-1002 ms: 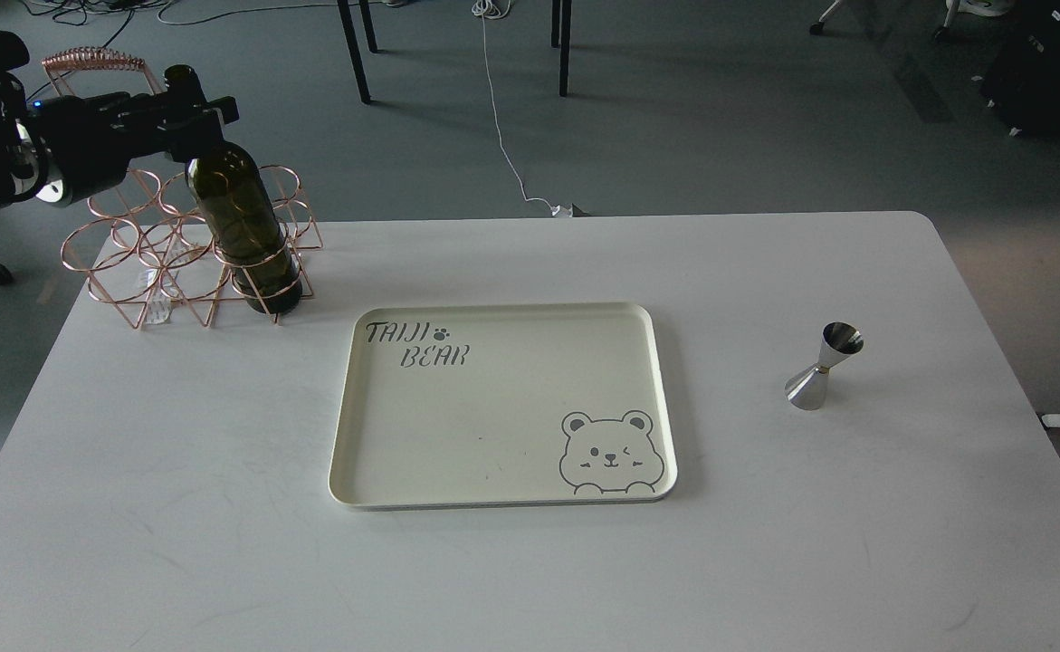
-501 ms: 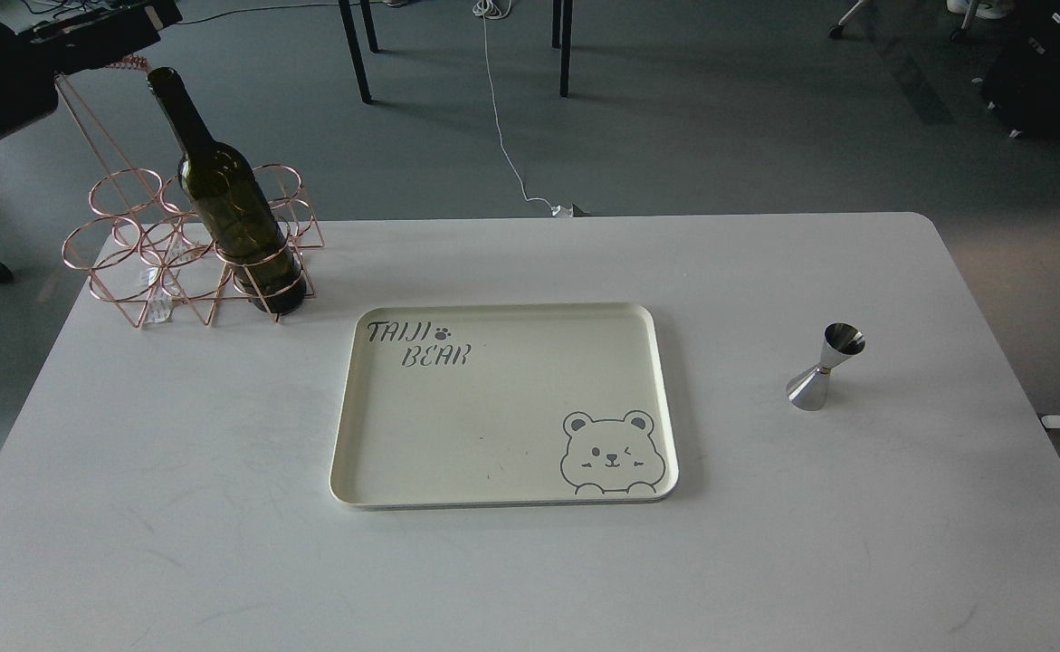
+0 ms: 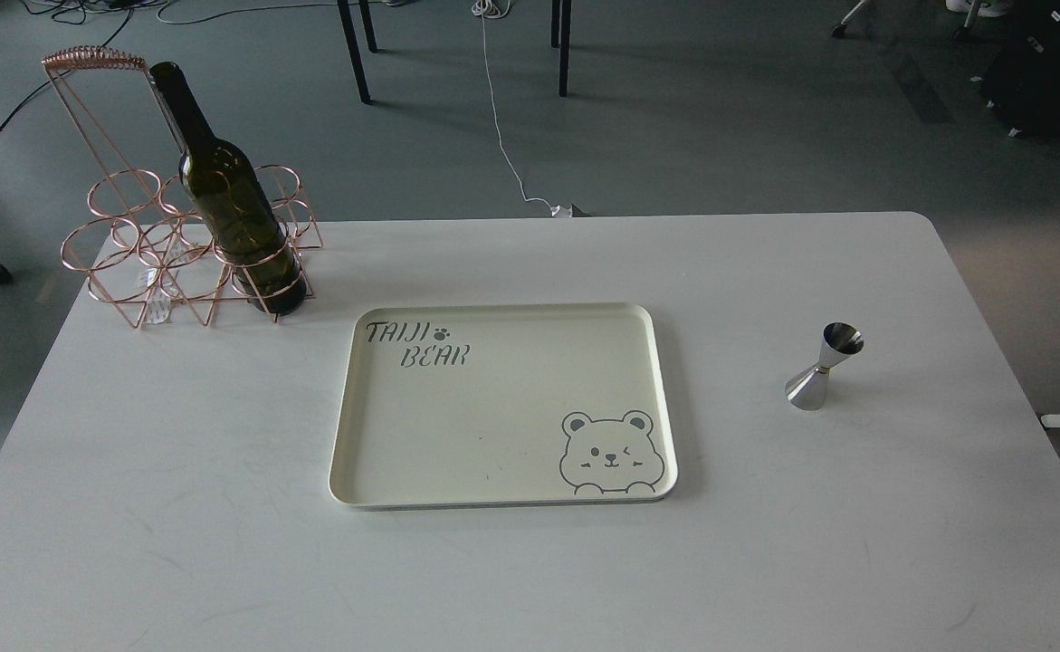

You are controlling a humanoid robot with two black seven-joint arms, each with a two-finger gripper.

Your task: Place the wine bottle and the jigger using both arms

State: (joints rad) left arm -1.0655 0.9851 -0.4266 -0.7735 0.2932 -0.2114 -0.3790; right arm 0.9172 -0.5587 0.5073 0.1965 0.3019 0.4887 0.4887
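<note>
Presently neither gripper shows, so their jaws cannot be judged; the wine bottle [image 3: 226, 195] stands upright in the copper rack [image 3: 145, 263] far left, favouring the left arm, the jigger [image 3: 824, 367] far right.

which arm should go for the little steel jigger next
Probably the right arm. The small shiny steel hourglass jigger stands on the white table right of the cream bear-print tray. The dark green glass wine bottle stands in the copper wire rack at far left. Neither arm is in view.
</note>
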